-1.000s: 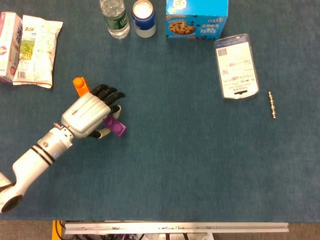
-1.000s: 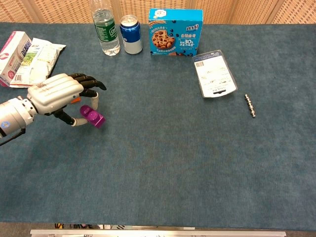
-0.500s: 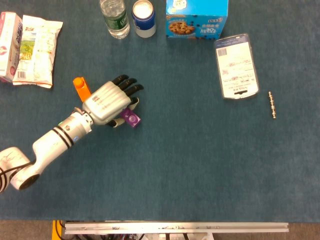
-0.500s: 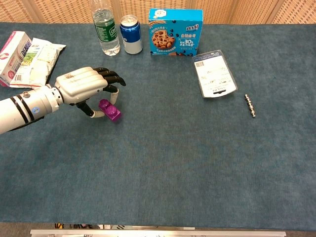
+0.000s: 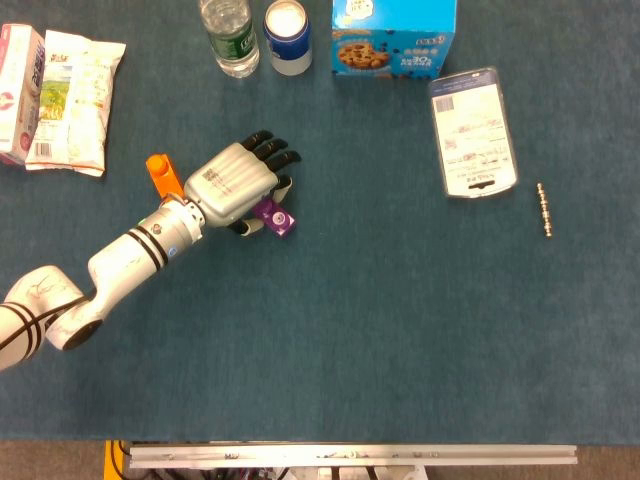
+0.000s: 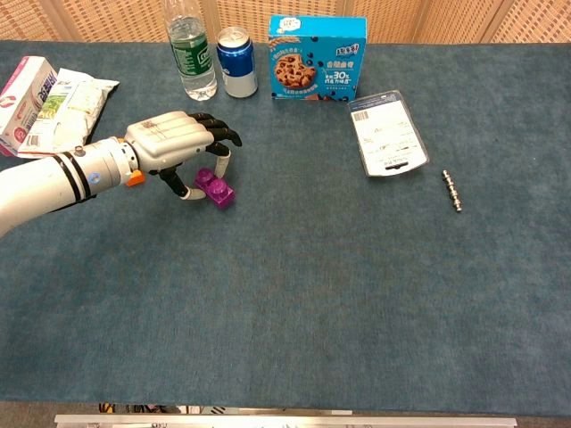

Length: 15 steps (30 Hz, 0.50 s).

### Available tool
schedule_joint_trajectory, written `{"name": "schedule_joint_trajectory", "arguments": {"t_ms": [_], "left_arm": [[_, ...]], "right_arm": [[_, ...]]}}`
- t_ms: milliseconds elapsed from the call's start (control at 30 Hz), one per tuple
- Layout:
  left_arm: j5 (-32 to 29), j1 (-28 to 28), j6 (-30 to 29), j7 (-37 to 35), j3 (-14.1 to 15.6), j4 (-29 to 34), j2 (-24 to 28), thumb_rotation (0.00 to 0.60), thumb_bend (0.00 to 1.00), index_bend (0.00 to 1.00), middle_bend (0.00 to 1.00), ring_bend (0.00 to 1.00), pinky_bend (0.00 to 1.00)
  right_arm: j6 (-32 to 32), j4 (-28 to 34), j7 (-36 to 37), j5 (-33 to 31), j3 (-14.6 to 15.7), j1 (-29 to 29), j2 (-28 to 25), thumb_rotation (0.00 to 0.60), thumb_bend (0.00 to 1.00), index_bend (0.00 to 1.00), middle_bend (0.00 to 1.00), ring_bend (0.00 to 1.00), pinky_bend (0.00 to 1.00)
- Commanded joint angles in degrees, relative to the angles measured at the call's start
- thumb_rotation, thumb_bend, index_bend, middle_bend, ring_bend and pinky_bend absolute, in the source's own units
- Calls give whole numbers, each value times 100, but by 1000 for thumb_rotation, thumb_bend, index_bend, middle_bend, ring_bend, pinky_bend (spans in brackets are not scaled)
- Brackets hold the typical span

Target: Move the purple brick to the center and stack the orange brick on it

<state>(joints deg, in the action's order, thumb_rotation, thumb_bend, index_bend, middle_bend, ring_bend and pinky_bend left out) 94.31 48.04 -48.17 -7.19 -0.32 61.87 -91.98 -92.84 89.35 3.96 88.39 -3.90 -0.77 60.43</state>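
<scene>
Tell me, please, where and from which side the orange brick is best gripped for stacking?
Probably across its two long sides, from above. The orange brick lies flat on the cloth, its near end beside the left hand's wrist; its far end toward the snack bags is free.

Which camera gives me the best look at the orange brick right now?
The head view: the orange brick lies mostly exposed on the table beside the left arm's wrist. In the chest view only a small orange sliver peeks out below that arm.

At your table's far edge stand a water bottle [image 6: 188,55], soda can [image 6: 237,61] and cookie box [image 6: 318,58].
</scene>
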Motion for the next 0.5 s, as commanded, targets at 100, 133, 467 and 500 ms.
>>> {"name": "schedule_joint_trajectory", "arguments": {"t_ms": [100,133,467,500], "left_arm": [[-90,92,104,-69,10,-179,-120,600,244,484,166,105,98],[-105,102,128,-40,26,-213,-143,600,243,470,162,102,98],[-288,93,150,101,63,54,85,600,243,223,106,58,92],[-298,81,130,122,68,105,136,600,243,222,106,57,92]], "right_arm": [[-24,10,-3,2,-4,-18,-17,600,176,296,351,324,397],[-29,13,-4,2,-5,-22,-22,600,176,297,351,324,397],[-54,-1,35,14,-9,-46,-35,600,177,296,356,327,397],[-52,-2,35,13,-11,-45,-32,600,176,296,356,327,397]]}}
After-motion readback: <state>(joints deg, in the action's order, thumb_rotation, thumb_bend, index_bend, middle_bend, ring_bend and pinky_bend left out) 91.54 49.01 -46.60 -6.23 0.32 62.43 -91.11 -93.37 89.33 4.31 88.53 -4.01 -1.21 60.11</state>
